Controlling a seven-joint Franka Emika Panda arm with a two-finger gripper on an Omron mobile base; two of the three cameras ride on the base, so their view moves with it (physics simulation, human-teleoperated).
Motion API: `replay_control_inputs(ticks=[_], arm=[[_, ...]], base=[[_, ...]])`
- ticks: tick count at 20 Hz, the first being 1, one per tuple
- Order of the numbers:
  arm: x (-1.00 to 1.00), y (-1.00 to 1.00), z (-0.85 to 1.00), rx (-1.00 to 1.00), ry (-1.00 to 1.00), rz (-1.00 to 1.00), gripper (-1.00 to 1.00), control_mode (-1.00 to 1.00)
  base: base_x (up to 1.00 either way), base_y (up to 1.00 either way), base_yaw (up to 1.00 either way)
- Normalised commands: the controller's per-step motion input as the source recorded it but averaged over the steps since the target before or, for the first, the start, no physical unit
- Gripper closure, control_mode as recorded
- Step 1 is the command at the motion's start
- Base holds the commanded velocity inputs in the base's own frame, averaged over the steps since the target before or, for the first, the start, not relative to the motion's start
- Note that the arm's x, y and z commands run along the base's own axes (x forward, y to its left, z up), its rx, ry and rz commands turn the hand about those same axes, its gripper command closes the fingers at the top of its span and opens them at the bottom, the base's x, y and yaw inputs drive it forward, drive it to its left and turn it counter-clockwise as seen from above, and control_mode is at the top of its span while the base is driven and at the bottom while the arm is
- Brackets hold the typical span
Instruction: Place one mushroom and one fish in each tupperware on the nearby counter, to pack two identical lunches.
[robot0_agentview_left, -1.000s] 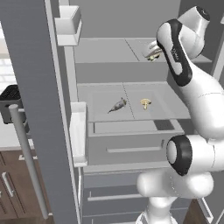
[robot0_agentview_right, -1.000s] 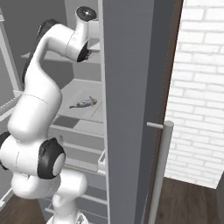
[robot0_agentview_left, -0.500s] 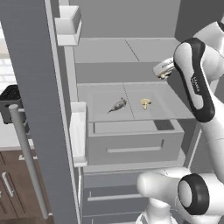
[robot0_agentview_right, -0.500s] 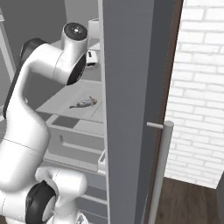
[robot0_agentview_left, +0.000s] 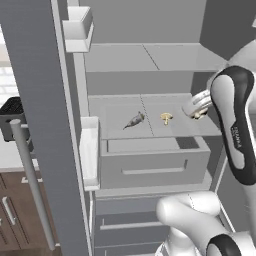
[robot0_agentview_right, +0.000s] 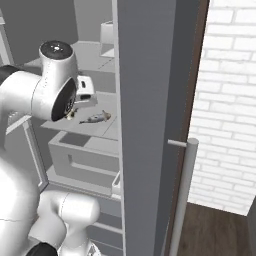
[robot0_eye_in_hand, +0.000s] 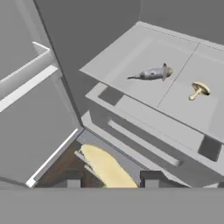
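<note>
Mushroom clamped betw fingers; 2nd mushroom & fish beyond.

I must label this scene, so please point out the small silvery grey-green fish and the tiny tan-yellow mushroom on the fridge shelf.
Small silvery grey-green fish (robot0_agentview_left: 134, 121), left base view, middle of its body.
Tiny tan-yellow mushroom (robot0_agentview_left: 166, 117), left base view, on its round cap.

Open grey fridge in a brick-walled kitchen

Grey fridge shelves sit above a pull-out drawer; the open door carries a long silver handle. A white brick wall meets dark wood floor, and brown cabinets stand beside.
</note>
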Motion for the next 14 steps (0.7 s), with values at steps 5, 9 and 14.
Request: replay_control_inputs(ticks=[5, 9, 14], arm=[[-1.00, 0.07, -0.41, -0.24, 0.22, -0.08, 1.00, -1.00], [-0.74, 0.00, -0.12, 0.02, 0.20, -0.05, 1.00, -1.00], [-0.05, 0.00, 0.05, 0.04, 0.03, -0.10, 1.00, -1.00]], base=[[0.00, 0.00, 0.00], [0.00, 0.00, 0.00], [0.00, 0.00, 0.00]])
